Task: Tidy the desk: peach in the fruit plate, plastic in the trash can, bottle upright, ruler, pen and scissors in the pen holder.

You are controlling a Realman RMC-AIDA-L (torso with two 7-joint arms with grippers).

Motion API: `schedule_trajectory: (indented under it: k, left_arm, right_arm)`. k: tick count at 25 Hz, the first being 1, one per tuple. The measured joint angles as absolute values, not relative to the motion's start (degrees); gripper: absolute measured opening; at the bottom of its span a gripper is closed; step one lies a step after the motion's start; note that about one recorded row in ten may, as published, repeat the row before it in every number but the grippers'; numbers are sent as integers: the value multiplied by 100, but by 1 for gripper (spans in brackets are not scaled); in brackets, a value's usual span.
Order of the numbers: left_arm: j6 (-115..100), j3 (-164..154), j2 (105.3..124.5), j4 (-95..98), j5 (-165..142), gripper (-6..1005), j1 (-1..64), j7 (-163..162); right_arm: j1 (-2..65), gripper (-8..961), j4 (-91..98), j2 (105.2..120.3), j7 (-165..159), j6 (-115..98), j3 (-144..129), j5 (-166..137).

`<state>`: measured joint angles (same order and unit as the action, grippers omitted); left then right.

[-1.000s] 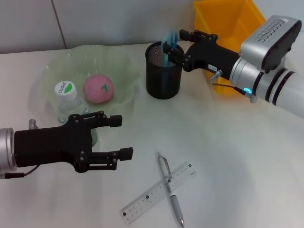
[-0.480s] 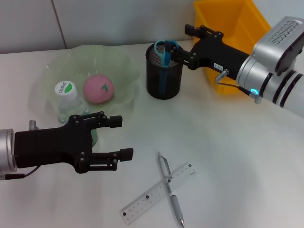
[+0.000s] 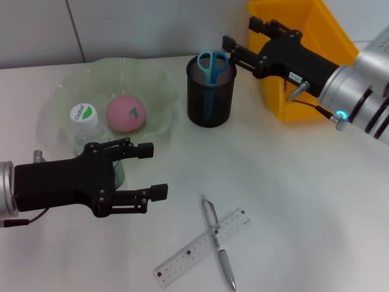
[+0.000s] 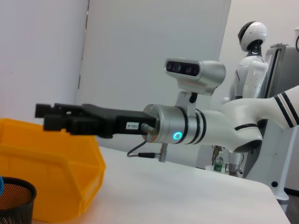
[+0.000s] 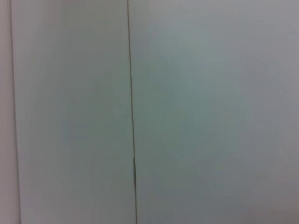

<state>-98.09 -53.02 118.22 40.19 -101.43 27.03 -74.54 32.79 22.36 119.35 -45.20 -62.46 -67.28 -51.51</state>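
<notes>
The light blue scissors [image 3: 213, 62] stand handles-up inside the black mesh pen holder [image 3: 209, 97]. My right gripper [image 3: 238, 33] hovers open and empty just right of the holder, in front of the yellow trash can [image 3: 304, 30]. The left wrist view also shows the right gripper [image 4: 46, 116], the trash can [image 4: 51, 172] and the pen holder [image 4: 14, 200]. The pink peach [image 3: 126, 113] lies in the green fruit plate [image 3: 152, 79]. The bottle [image 3: 85, 121] stands upright at the plate's near edge. My left gripper [image 3: 152, 170] is open beside it. The pen [image 3: 217, 243] lies across the ruler [image 3: 188, 255] on the desk [image 3: 292, 201]. The plastic is out of view.
A grey wall with a vertical seam runs behind the desk and fills the right wrist view. In the left wrist view another white robot [image 4: 252, 51] stands far off beyond the desk.
My right gripper has let go of the scissors, which now sit deeper in the pen holder. It has drawn back up and to the right. The left arm barely moved.
</notes>
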Motion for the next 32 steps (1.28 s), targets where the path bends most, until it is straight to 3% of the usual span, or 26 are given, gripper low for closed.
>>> schedule_trajectory:
  k: [9, 19, 23, 24, 25, 26, 30, 32]
  left_arm:
    - [-9776, -5299, 11821, 4025, -10142, 811, 2725, -7483]
    - [-9779, -5300, 11821, 4024, -10151, 811, 2731, -7494]
    - [-9797, -5299, 11821, 4045, -10157, 811, 2720, -7496]
    - [-9806, -5296, 11818, 4061, -10155, 811, 2712, -7498]
    - [-9806, -5296, 11818, 4061, -10155, 811, 2712, -7498]
    - [-9806, -5296, 11818, 4061, -10155, 811, 2712, -7498]
    - [-9812, -5284, 11807, 4071, -10153, 811, 2707, -7551]
    - [-9814, -5282, 11805, 4071, -10154, 811, 2718, -7627]
  right_arm:
    - [3098, 768, 2310, 11902, -4965, -6850, -6536, -5166]
    - [2770, 785, 2507, 11746, -5612, -7491, -6542, -5379]
    - [2608, 789, 2640, 11443, -6248, -8045, -6504, -5764]
    - [2583, 790, 2720, 11320, -6553, -8234, -6480, -6055]
    - [2566, 791, 2884, 11069, -7103, -8609, -6360, -6769]
    - [2566, 791, 2884, 11069, -7103, -8609, -6360, -6769]
    - [2644, 792, 3254, 10722, -7967, -9746, -5296, -8798]
    - [2668, 791, 3406, 10696, -8138, -9933, -5045, -9204]
